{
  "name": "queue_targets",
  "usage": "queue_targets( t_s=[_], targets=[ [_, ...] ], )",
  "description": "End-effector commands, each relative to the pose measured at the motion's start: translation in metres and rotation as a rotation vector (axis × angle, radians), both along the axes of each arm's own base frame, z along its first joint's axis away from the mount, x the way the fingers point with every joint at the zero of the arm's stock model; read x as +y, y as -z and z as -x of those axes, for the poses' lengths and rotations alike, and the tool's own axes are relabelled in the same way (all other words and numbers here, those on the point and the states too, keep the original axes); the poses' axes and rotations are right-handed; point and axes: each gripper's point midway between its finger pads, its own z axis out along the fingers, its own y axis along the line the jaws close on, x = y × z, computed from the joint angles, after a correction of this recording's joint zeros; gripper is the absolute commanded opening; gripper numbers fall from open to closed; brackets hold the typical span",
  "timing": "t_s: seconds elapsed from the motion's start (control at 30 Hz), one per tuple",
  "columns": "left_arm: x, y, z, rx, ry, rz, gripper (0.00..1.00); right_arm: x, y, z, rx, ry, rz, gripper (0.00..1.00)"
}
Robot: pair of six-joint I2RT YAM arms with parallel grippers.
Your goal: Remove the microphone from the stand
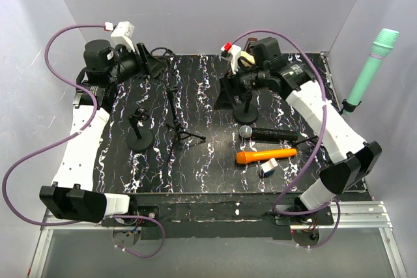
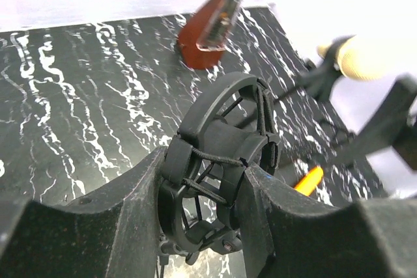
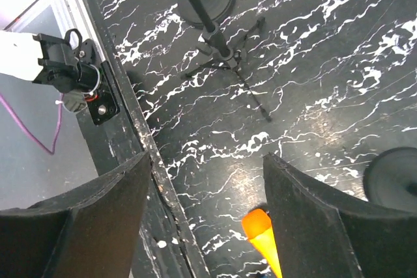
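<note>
A cream microphone (image 2: 365,56) sits in the black clip (image 2: 322,79) of a round-base stand (image 1: 246,114); it also shows in the top view (image 1: 245,60), right beside my right wrist. My right gripper (image 1: 229,86) is open and empty, and its wrist view (image 3: 205,180) looks down on the table and a tripod stand. My left gripper (image 1: 151,66) is shut on a black ring-shaped shock mount (image 2: 218,141) at the far left, with a finger on each side of the ring.
A black microphone (image 1: 270,133) and an orange microphone (image 1: 266,155) lie at the front right; the orange tip shows between my right jaws (image 3: 259,229). A tripod stand (image 1: 177,125), a second round-base stand (image 1: 139,136), a red-brown block (image 2: 208,27) and a teal microphone (image 1: 371,69) stand around.
</note>
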Motion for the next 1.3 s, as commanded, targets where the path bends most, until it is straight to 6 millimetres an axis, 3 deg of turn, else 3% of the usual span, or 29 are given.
queue_targets(
  t_s=[0.0, 0.03, 0.07, 0.13, 0.27, 0.4, 0.57, 0.9, 1.03, 1.27],
  targets=[
    [0.024, -0.023, -0.025, 0.044, -0.267, 0.151, 0.0, 0.022, 0.001, -0.002, -0.018, 0.079, -0.024, 0.76],
    [0.028, -0.021, -0.029, 0.071, -0.307, 0.173, 0.0, 0.025, -0.007, -0.009, -0.077, 0.123, -0.052, 0.77],
    [0.031, -0.018, -0.032, 0.092, -0.338, 0.19, 0.0, 0.029, 0.002, -0.01, -0.082, 0.143, -0.063, 0.78],
    [0.034, -0.009, -0.036, 0.149, -0.386, 0.231, 0.0, 0.043, -0.004, -0.014, -0.08, 0.154, -0.16, 0.79],
    [0.03, 0.006, -0.035, 0.229, -0.397, 0.277, 0.0, 0.077, 0.012, -0.006, 0.139, 0.049, -0.177, 0.75],
    [0.037, 0.023, -0.033, 0.333, -0.491, 0.323, 0.0, 0.098, 0.032, -0.025, 0.241, 0.128, -0.189, 0.68],
    [0.042, 0.023, -0.035, 0.362, -0.538, 0.335, 0.0, 0.114, 0.056, -0.05, 0.348, 0.238, -0.158, 0.65],
    [0.035, 0.029, -0.04, 0.37, -0.477, 0.289, 0.0, 0.138, 0.085, -0.064, 0.422, 0.16, -0.18, 0.54],
    [0.034, 0.031, -0.04, 0.374, -0.471, 0.277, 0.0, 0.138, 0.097, -0.072, 0.431, 0.157, -0.173, 0.47],
    [0.038, 0.032, -0.041, 0.369, -0.486, 0.254, 0.0, 0.134, 0.108, -0.066, 0.47, 0.112, -0.166, 0.41]
  ],
)
